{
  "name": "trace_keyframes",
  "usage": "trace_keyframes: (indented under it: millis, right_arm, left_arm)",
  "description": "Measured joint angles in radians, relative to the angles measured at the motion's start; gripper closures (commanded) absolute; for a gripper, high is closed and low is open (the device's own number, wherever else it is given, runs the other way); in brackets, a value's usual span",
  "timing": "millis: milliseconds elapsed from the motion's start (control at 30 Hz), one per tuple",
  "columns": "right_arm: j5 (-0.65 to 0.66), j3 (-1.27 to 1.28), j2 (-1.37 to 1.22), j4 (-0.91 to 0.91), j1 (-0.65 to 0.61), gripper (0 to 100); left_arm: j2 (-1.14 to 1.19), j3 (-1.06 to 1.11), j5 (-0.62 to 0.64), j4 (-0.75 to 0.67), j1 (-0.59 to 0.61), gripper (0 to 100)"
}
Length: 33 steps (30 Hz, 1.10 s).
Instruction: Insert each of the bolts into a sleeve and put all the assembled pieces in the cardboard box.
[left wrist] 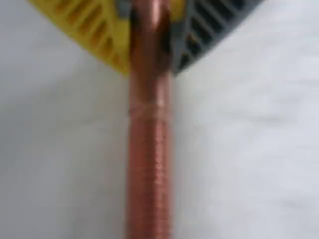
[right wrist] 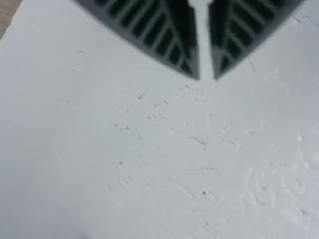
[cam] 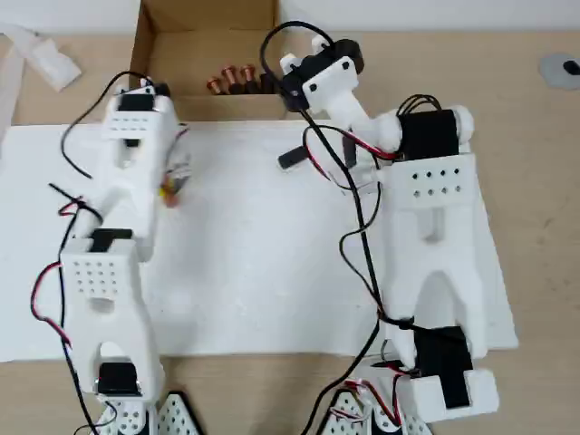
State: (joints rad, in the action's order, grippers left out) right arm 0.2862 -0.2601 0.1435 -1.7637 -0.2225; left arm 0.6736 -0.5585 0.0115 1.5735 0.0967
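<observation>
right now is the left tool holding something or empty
Holding. The left tool is shut on a copper-coloured rod, pressing against it from both sides in the left wrist view.

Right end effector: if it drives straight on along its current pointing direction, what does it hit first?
Most likely the white sheet on the table: in the right wrist view the right end effector points at bare sheet, with nothing between. The gap to it is unclear.
</observation>
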Motion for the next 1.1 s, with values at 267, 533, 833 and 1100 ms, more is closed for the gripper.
trace_keyframes:
  millis: [267,533,833,1100]
  right_arm:
    - [0.000,0.000,0.000,0.000,0.000,98.9]
    - [0.000,0.020,0.002,0.021,0.000,98.9]
    - [0.000,0.127,0.002,0.077,0.000,98.9]
    - [0.000,0.129,0.002,0.097,0.000,98.9]
  left_arm:
    - [-0.092,-0.187,-0.796,0.169,0.137,99]
    - [-0.115,-0.153,-1.367,0.172,0.173,99]
    - [-0.103,-0.118,-1.600,0.172,0.173,99]
    - [0.051,-0.143,-1.600,0.163,0.173,99]
